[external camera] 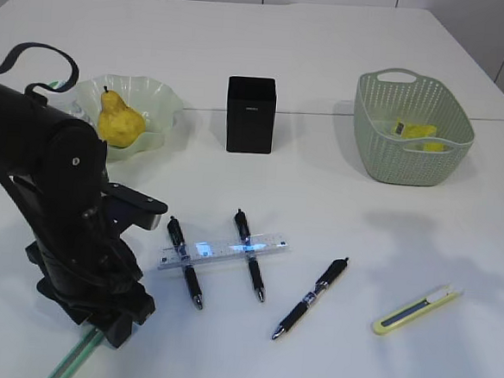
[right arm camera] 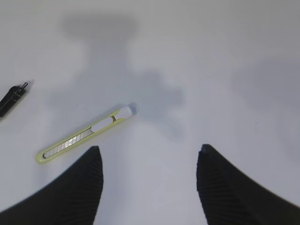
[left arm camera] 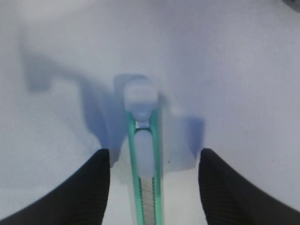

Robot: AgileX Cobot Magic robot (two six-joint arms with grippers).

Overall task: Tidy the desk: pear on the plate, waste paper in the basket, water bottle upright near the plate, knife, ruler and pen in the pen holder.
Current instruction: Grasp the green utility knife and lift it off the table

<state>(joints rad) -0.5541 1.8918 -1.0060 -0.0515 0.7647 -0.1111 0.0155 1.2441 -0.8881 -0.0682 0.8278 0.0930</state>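
A yellow pear (external camera: pixel 118 121) lies on the pale green plate (external camera: pixel 159 96). Yellow waste paper (external camera: pixel 414 131) is in the green basket (external camera: pixel 374 120). The black pen holder (external camera: pixel 250 114) stands at the middle back. A clear ruler (external camera: pixel 222 250) lies across two black pens (external camera: pixel 184 262) (external camera: pixel 249 255); a third pen (external camera: pixel 311 299) lies to the right. My left gripper (left arm camera: pixel 153 159) is open, its fingers either side of a green-framed knife (left arm camera: pixel 144 140) on the table. My right gripper (right arm camera: pixel 147 154) is open and empty, with a yellow knife (right arm camera: pixel 84 133) to its left. A water bottle shows in part behind my left arm.
My left arm (external camera: pixel 61 202) fills the front left of the exterior view, and the green knife (external camera: pixel 76 354) pokes out beneath it. The yellow knife (external camera: pixel 416 309) lies at the front right. A pen tip (right arm camera: pixel 11 98) shows at the left edge of the right wrist view.
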